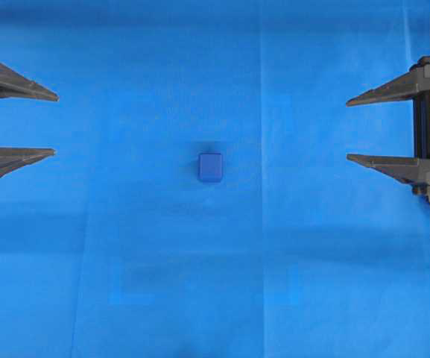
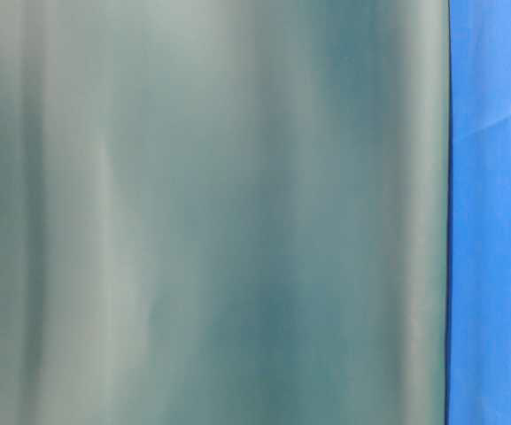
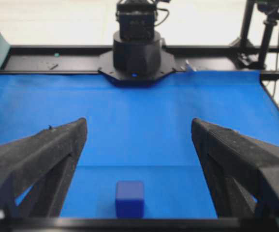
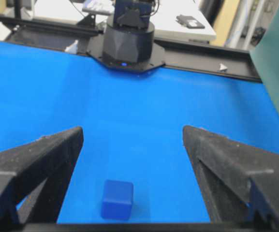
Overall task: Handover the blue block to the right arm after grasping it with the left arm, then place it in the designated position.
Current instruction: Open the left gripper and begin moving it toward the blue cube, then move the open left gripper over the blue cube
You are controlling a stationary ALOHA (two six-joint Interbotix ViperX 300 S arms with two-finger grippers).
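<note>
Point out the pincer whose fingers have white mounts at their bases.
The left pincer, at the left edge of the overhead view. The right pincer opposite is all black. Both stand open, apart from the blue block.

So from overhead, the blue block (image 1: 210, 167) sits pretty much dead centre on the cloth-covered tabletop (image 1: 125, 246), touching nothing. The left arm's end effector (image 1: 54, 124) is way out at 9 o'clock from it, the right arm's end effector (image 1: 348, 130) way out at 3 o'clock, tips pointing inward at each other. Block lies between them, well apart from both.
</note>
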